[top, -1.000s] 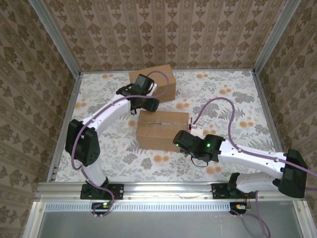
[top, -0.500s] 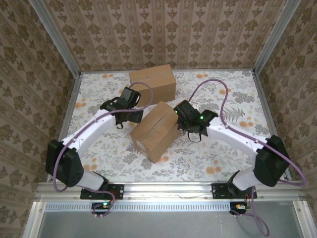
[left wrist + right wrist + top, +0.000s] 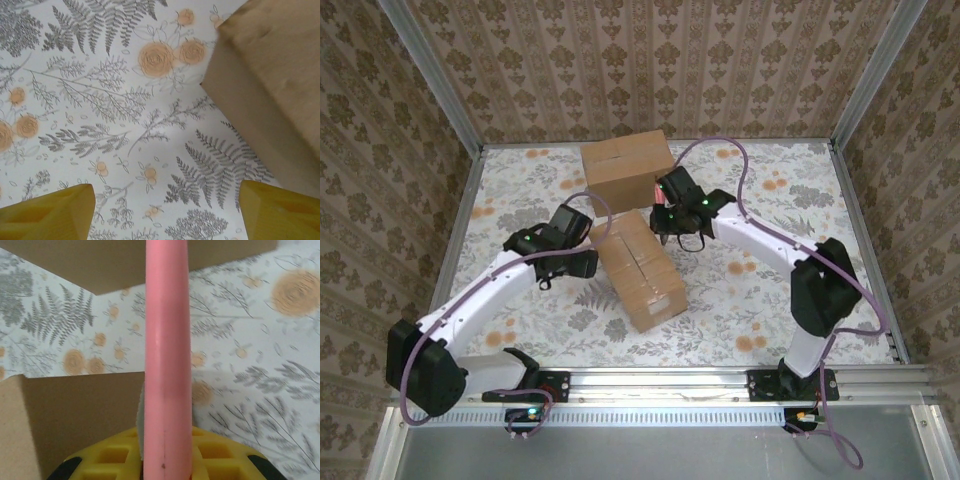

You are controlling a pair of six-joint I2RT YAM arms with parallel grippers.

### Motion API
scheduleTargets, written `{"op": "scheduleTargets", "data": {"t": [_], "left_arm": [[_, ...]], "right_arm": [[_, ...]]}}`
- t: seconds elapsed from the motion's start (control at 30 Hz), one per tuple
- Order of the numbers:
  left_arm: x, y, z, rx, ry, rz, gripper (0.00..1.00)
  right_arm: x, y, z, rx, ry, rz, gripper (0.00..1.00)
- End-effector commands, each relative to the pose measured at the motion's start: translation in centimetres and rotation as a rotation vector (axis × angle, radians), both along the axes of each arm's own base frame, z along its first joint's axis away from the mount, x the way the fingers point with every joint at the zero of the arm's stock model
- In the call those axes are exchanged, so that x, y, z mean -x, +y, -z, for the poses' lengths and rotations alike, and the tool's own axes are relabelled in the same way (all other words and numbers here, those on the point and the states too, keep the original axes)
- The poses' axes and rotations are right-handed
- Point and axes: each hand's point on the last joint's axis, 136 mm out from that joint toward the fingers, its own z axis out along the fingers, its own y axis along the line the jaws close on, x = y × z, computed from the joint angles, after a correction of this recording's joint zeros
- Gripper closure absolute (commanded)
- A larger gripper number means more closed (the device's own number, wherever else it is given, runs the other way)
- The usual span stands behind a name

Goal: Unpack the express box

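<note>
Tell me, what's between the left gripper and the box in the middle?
Just bare flowery tablecloth. The left wrist view shows it between the open left gripper and the side of the box.

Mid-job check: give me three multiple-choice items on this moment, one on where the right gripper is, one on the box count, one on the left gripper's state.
1. Where is the right gripper?
A. by the far end of the near box, close to the far box
B. left of both boxes
C. on the near side of both boxes

2. How many cardboard boxes stand on the table?
A. one
B. two
C. four

3. The left gripper is:
A. shut on a box flap
B. shut on a pink tool
C. open, holding nothing

Answers: 1 A, the top view shows it where the boxes nearly meet. 2 B, only the near and far box. 3 C, its fingers stand apart over the table.
</note>
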Motion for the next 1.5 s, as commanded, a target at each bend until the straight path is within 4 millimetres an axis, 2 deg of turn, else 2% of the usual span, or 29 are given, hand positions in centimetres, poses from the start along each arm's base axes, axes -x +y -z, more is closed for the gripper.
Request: {"op": "scheduleTargets", "data": {"t": [0.0, 0.1, 0.23, 0.53, 0.63, 0.83, 1.03, 1.13, 1.23, 1.33, 1.43, 1.47], "left_arm": [[0.8, -2.7, -0.5, 0.122, 0.006, 0.017, 0.23], [1.5, -3.2, -0.4, 0.136, 0.012, 0.023, 0.22], [2.3, -3.8, -0.3, 0.148, 0.021, 0.031, 0.22], [3.5, -4.4, -0.5, 0.175, 0.03, 0.05, 0.19], [3.7, -4.5, -0.8, 0.186, 0.026, 0.056, 0.17], [4.1, -5.3, -1.3, 0.231, 0.023, 0.088, 0.12], [5.1, -7.1, -2.2, 0.311, 0.034, 0.175, 0.1], [5.7, -7.7, -2.9, 0.336, 0.034, 0.216, 0.09], [6.0, -7.7, -3.4, 0.343, 0.035, 0.233, 0.09], [6.0, -7.4, -4.5, 0.338, 0.02, 0.237, 0.09], [5.9, -6.8, -6.2, 0.31, -0.008, 0.239, 0.08], [5.7, -6.5, -6.9, 0.294, -0.021, 0.237, 0.07]], "right_arm": [[0.2, 5.7, -2.3, -0.155, -0.015, -0.195, 1.0], [-0.3, 6.8, -1.9, -0.166, 0.001, -0.226, 1.0], [-0.7, 7.2, -1.4, -0.157, 0.01, -0.233, 1.0], [-1.6, 5.4, -1.3, -0.057, -0.027, -0.188, 1.0], [-2.4, 4.4, -1.5, -0.02, -0.05, -0.158, 1.0], [-3.4, 1.3, -1.7, 0.072, -0.065, -0.071, 1.0], [-3.8, -2.3, -3.6, 0.15, -0.126, 0.007, 1.0], [-3.0, -4.9, -4.9, 0.175, -0.155, 0.06, 1.0], [-1.3, -7.7, -5.8, 0.202, -0.174, 0.122, 1.0], [1.0, -10.1, -6.1, 0.21, -0.177, 0.172, 1.0], [3.6, -12.1, -5.5, 0.214, -0.165, 0.2, 1.0], [4.6, -12.7, -6.1, 0.197, -0.177, 0.209, 1.0]]}}
